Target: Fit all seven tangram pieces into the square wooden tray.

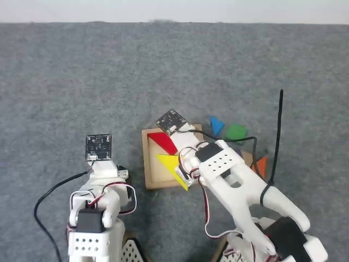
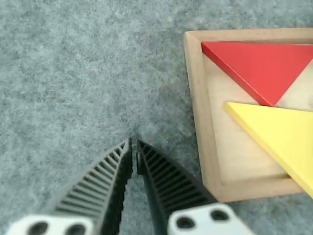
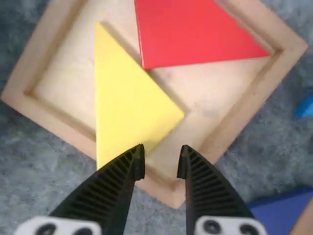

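Above the tray, the right gripper gapes slightly — likely to seat the yellow triangle overhanging its rim — left gripper closed.

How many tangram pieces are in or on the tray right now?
2. The red triangle lies inside the tray; the yellow triangle rests across its rim. The right arm covers part of it, so others may be hidden.

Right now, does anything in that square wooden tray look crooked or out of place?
Yes. The yellow triangular piece lies askew: one corner rides over the rim of the square wooden tray instead of lying flat inside.
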Action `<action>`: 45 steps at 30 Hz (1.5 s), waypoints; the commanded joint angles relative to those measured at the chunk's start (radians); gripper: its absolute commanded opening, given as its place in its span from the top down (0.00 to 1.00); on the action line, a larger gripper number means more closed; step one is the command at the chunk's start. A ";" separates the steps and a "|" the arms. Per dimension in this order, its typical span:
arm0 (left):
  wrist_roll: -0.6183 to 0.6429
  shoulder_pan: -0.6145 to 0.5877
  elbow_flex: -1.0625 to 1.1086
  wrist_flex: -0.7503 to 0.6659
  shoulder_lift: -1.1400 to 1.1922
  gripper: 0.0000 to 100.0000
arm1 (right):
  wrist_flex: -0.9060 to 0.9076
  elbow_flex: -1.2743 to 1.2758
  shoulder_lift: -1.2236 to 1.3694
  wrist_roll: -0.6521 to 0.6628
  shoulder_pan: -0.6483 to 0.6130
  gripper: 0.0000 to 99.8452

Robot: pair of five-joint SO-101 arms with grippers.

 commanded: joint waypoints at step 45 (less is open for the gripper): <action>-0.011 -0.006 -0.012 0.002 -0.020 0.99 | -0.004 -0.187 0.113 -0.002 -0.019 0.93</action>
